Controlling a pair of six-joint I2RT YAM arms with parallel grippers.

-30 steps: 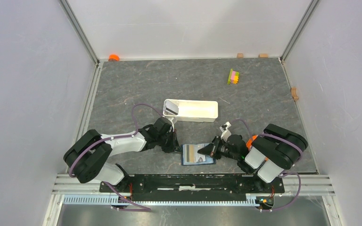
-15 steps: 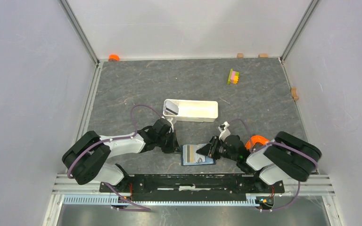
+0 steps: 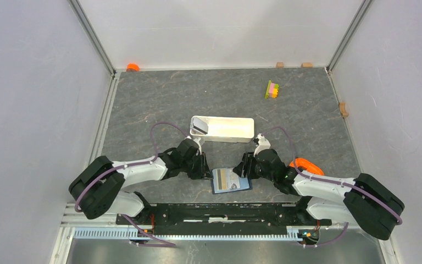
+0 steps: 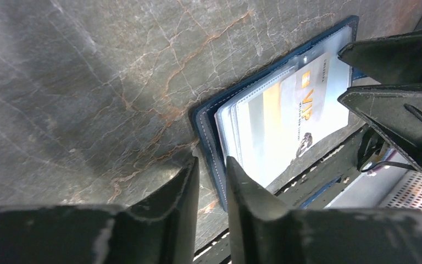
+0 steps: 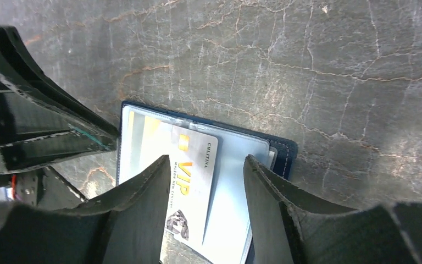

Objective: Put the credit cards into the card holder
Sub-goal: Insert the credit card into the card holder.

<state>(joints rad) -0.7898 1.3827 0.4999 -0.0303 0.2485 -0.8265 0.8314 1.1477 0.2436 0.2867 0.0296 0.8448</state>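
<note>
Card holder point(image 3: 231, 180) and credit card point(image 5: 189, 181) are found together at the near edge of a grey table point(image 3: 159, 104), whose surface is matt and stone-like, veined with pale and rust-coloured cracks. Both arms are stretched low over it, elbows bent and forearms angled inward, so that the wallet is approached from either side. The left gripper point(image 4: 211, 165) is set at the wallet's left edge with only a narrow slit between its black, wedge-shaped fingers, and nothing is clamped in it. The right gripper point(image 5: 206, 162) is poised over the wallet's far right part with its fingers clearly parted astride the card, and nothing is gripped. A long white tray point(image 3: 236, 136) with rounded corners is placed just beyond the grippers; a silvery flat piece point(image 3: 199, 126), possibly another card, is leaned in its left end. The wallet is laid open and flat: a navy cover with pale stitching, fitted with clear, glossy plastic sleeves. The silvery card is lodged among the sleeves, how deep cannot be told; "VIP" is printed on it in gold beside a small gold square, above a dark emblem, and the finer print cannot be read. A yellow-pink-green block stack point(image 3: 272, 89) is seen far back on the right.
</note>
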